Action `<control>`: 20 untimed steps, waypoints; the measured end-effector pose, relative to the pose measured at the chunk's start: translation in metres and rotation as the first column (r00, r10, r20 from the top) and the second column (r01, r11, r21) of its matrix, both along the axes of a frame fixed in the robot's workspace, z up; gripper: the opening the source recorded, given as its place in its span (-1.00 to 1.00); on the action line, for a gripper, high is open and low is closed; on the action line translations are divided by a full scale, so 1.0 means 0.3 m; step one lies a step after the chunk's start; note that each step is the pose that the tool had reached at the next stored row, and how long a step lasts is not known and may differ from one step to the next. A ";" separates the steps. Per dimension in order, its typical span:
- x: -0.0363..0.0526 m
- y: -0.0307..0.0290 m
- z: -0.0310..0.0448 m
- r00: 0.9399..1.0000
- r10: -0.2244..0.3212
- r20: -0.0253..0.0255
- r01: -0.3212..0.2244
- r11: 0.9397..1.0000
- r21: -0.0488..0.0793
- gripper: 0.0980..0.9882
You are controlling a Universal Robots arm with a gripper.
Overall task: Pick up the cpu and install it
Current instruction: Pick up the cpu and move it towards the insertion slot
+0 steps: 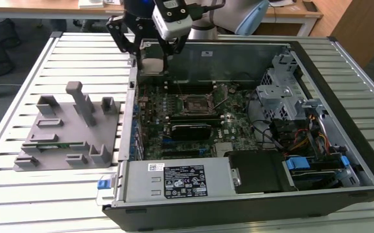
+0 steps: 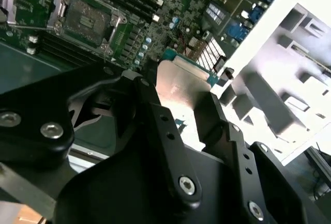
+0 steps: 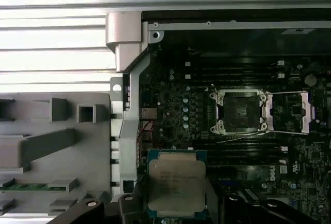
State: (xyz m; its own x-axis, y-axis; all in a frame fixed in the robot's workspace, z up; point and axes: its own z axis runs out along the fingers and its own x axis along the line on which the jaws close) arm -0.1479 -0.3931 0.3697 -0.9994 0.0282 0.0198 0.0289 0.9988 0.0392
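The cpu (image 3: 176, 187): square, silvery top, green rim; held in the gripper (image 3: 176, 197).

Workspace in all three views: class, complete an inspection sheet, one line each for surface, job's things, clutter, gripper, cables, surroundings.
Surface: slatted table carrying an open computer case.
Job's things: cpu held above the motherboard; socket open, empty.
Clutter: grey fixture with a green memory stick.
Gripper: gripper shut on the cpu.
Cables: coloured wires inside the case.
Surroundings: wooden desks beyond the table.
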 end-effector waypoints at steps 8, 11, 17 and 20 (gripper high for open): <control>0.064 0.035 -0.007 1.000 -0.001 0.000 0.001 1.000 0.000 -0.02; 0.098 0.042 -0.012 1.000 -0.002 0.000 0.002 1.000 0.000 -0.02; 0.163 0.055 -0.016 1.000 -0.002 0.000 0.002 1.000 0.000 -0.02; 0.195 0.060 -0.017 1.000 -0.003 0.000 0.003 1.000 0.000 -0.02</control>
State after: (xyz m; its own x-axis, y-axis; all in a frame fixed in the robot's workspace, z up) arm -0.0893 -0.3751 0.3645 -0.9993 0.0314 0.0198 0.0321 0.9987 0.0392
